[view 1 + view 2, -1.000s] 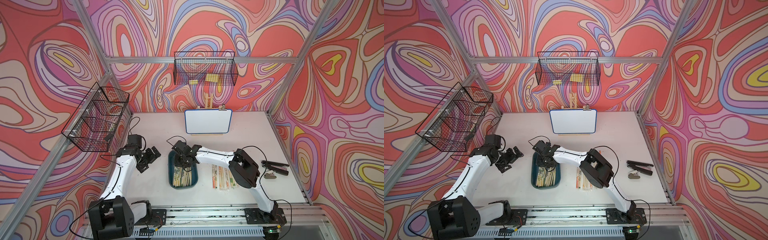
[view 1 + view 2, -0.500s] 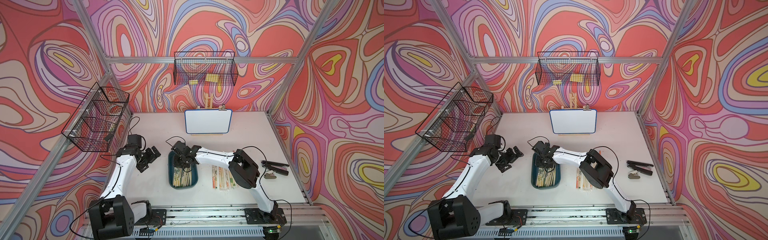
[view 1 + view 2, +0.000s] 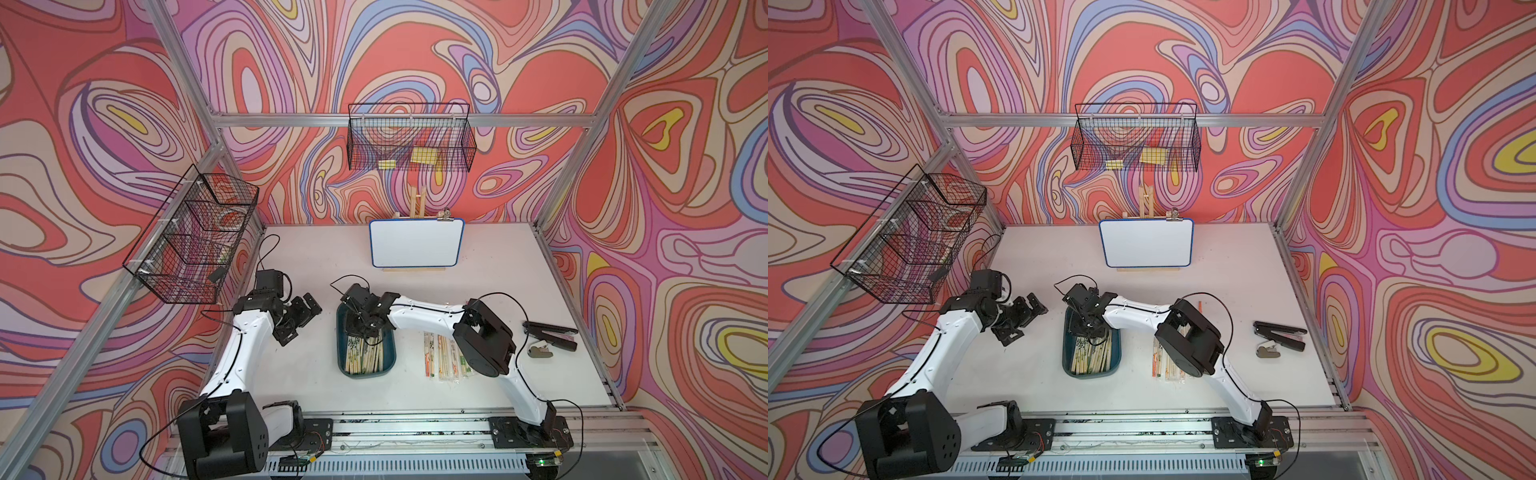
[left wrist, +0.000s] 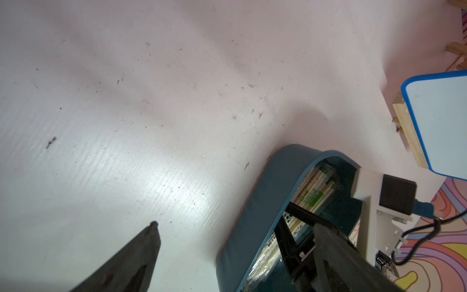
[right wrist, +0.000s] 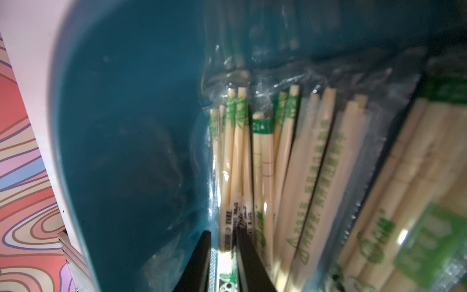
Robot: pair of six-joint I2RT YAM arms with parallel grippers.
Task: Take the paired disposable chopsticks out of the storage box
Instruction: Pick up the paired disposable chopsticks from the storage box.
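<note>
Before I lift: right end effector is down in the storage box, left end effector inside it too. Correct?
No. The left end effector is outside the storage box, above the table beside it, as both top views show. The right end effector is inside.

Cannot read a single word, brand or number with certainty. Inside the storage box (image 5: 121, 131), find green characters printed lengthwise on the clear sleeves of the paired disposable chopsticks (image 5: 326, 161), all too blurred to spell out, plus a green band with a small white triangle sign, and, on the sleeve nearest the box's wall, black characters and a little panda picture, likewise illegible. Just beside the box, make out only orange and green marks on the chopstick pairs (image 3: 440, 358), too small to read.
</note>
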